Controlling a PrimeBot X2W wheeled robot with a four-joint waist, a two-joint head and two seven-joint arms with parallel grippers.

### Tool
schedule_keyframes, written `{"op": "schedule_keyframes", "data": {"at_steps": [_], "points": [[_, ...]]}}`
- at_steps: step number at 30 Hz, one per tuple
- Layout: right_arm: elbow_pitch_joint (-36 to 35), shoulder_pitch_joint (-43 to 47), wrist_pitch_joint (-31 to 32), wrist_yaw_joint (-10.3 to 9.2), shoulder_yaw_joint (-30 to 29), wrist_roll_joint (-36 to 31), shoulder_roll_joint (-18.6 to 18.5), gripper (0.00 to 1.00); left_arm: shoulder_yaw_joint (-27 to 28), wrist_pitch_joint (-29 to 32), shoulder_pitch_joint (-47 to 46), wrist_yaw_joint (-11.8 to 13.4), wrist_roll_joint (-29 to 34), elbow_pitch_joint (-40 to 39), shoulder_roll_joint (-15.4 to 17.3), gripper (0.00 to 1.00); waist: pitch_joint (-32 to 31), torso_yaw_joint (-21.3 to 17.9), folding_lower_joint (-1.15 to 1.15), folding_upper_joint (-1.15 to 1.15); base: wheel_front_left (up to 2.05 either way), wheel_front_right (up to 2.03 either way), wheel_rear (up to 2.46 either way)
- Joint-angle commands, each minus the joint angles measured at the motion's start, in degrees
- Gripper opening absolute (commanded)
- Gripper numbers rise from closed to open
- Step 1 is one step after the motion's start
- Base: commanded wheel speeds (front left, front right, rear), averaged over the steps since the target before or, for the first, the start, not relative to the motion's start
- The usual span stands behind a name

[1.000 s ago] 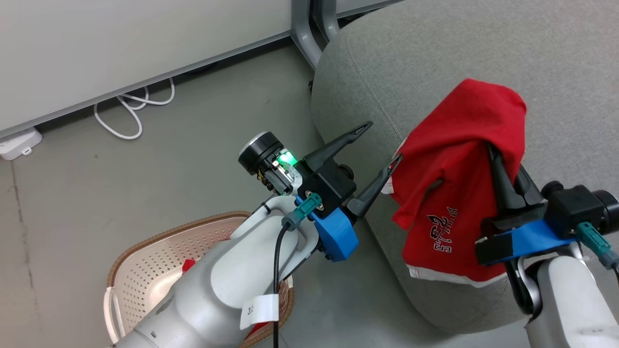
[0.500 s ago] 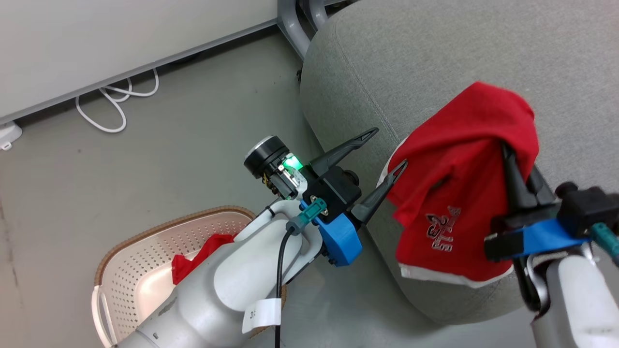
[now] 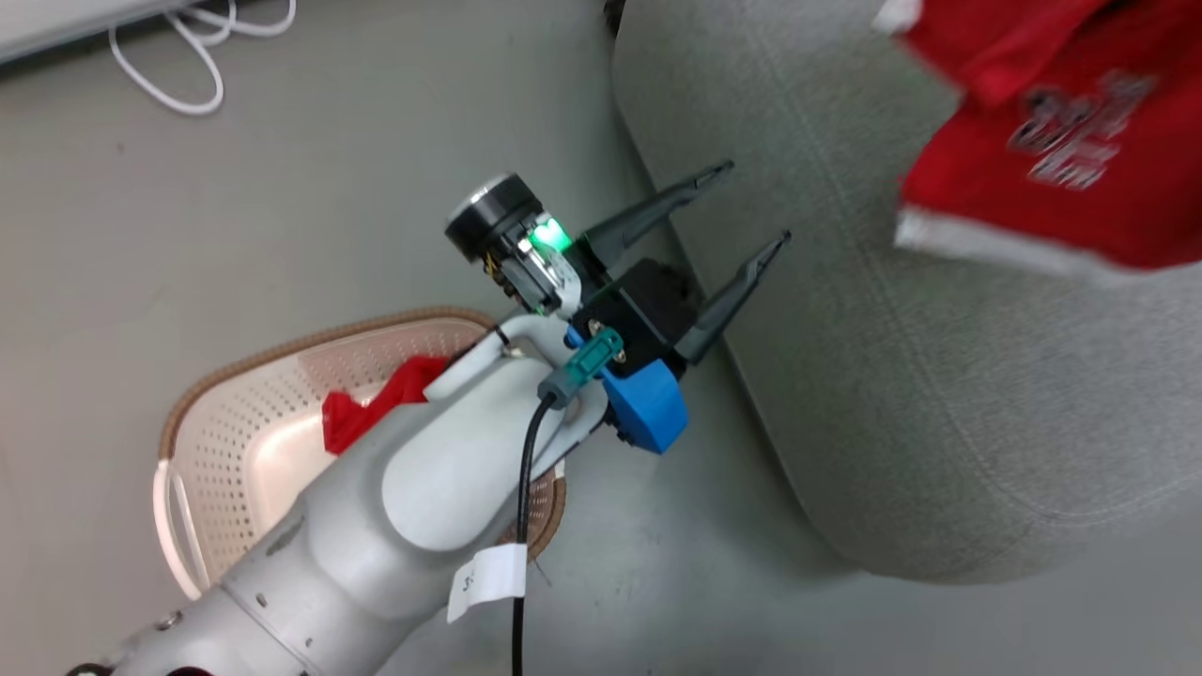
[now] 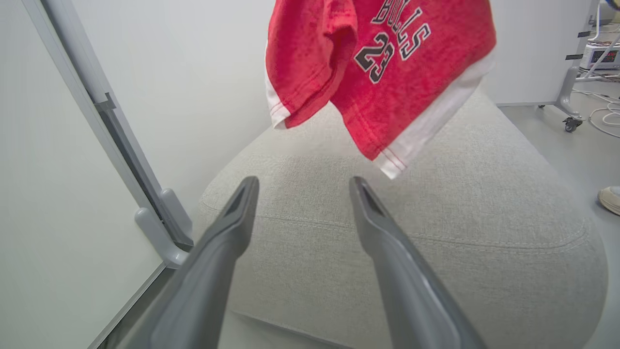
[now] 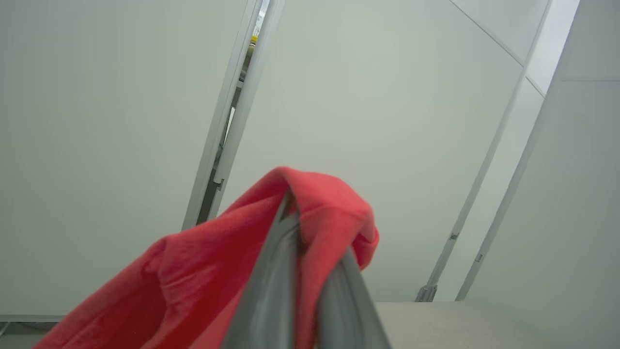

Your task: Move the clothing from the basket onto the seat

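Observation:
A red garment printed "BULLS 23" (image 4: 387, 63) hangs in the air over the light-grey seat (image 4: 436, 232), and its white hem does not touch the cushion. My right gripper (image 5: 300, 232) is shut on a fold of this clothing (image 5: 193, 281), which drapes over its fingers. In the head view the garment (image 3: 1061, 141) is blurred at the top right above the seat (image 3: 892, 376). My left gripper (image 3: 756, 204) stands open and holds nothing beside the seat's front edge, its fingertips (image 4: 249, 186) pointing at the cushion. A second red piece (image 3: 376, 408) lies in the basket (image 3: 235, 376), partly hidden by my left forearm.
The basket stands on the grey floor left of the seat. A white cable (image 3: 178, 56) lies on the floor at the back. Pale partition panels on grey feet (image 4: 160, 228) stand behind the seat. A wheeled stand (image 4: 569, 111) and a pale shoe (image 4: 611, 198) are off to one side.
The head camera has shifted. The right gripper has carried the red garment up and further over the seat, partly out of the head view. More of the red piece in the basket shows.

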Motion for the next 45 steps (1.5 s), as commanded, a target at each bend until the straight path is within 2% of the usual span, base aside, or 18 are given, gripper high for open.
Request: {"op": "schedule_keyframes", "data": {"at_steps": [1,6,7,10,14,20,30,31,32,33,38,45], "points": [[0.3,-3.86,-0.22,0.01,-3.31,0.21,-1.96,0.0,0.24,0.32,-2.03,0.47,0.7,-0.81,0.75,1.0,5.36,2.1,0.0,0.0,0.0,0.0,0.0],[2.77,-10.58,-0.22,0.01,-11.8,0.67,-6.36,0.0,0.55,1.01,-5.47,0.61,1.74,-2.92,1.99,1.0,11.16,3.91,0.0,0.0,0.0,0.0,0.0],[2.77,-10.58,-0.22,0.01,-11.8,0.67,-6.36,0.0,0.55,1.01,-5.47,0.61,1.74,-2.92,1.99,1.0,11.16,3.91,0.0,0.0,0.0,0.0,0.0],[7.2,-13.08,-0.23,0.01,-15.48,0.42,-9.94,0.0,0.73,1.45,-7.54,0.86,2.43,-4.58,2.59,1.0,14.61,4.83,0.0,0.0,0.0,0.0,0.0],[12.13,-13.89,-0.22,0.01,-17.0,0.08,-11.35,0.0,0.81,1.63,-8.87,1.08,2.88,-5.81,3.25,1.0,17.16,5.2,0.0,0.0,0.0,0.0,0.0],[18.53,-13.73,-0.23,0.01,-16.78,-0.48,-9.65,0.0,0.46,1.8,-9.35,1.41,3.0,-6.51,3.5,1.0,19.1,5.48,0.0,0.0,0.0,0.0,0.0],[25.17,-10.59,-0.22,0.01,-16.99,-0.6,-6.63,0.0,-0.29,1.59,-8.99,1.58,2.43,-6.32,3.89,1.0,19.08,5.77,0.0,0.0,0.0,0.0,0.0],[25.1,-10.11,-0.22,0.01,-17.16,-0.51,-6.33,0.07,-0.28,1.57,-8.89,1.65,2.31,-6.22,3.97,1.0,18.84,5.67,0.0,0.0,0.0,0.0,0.0],[24.89,-9.62,-0.22,0.01,-17.42,-0.4,-6.04,0.46,-0.26,1.53,-8.79,1.74,2.21,-6.17,4.03,1.0,18.58,5.58,0.0,0.0,0.0,0.0,0.0],[24.62,-9.2,-0.23,0.01,-17.64,-0.4,-5.71,1.0,-0.25,1.5,-8.62,1.84,2.21,-6.05,4.12,1.0,18.21,5.49,0.0,0.0,0.0,0.0,0.0],[21.01,-4.54,-0.22,0.01,-18.22,-0.07,-4.58,1.0,-0.17,0.57,-7.01,2.49,1.25,-5.58,3.22,1.0,15.0,5.53,0.0,0.0,0.0,0.0,0.0],[11.61,5.93,-0.23,0.01,-17.98,-0.9,-2.6,1.0,1.71,-0.39,-2.37,3.91,-1.0,-4.08,2.29,1.0,7.23,6.2,0.0,0.0,0.0,0.0,0.0]]}}
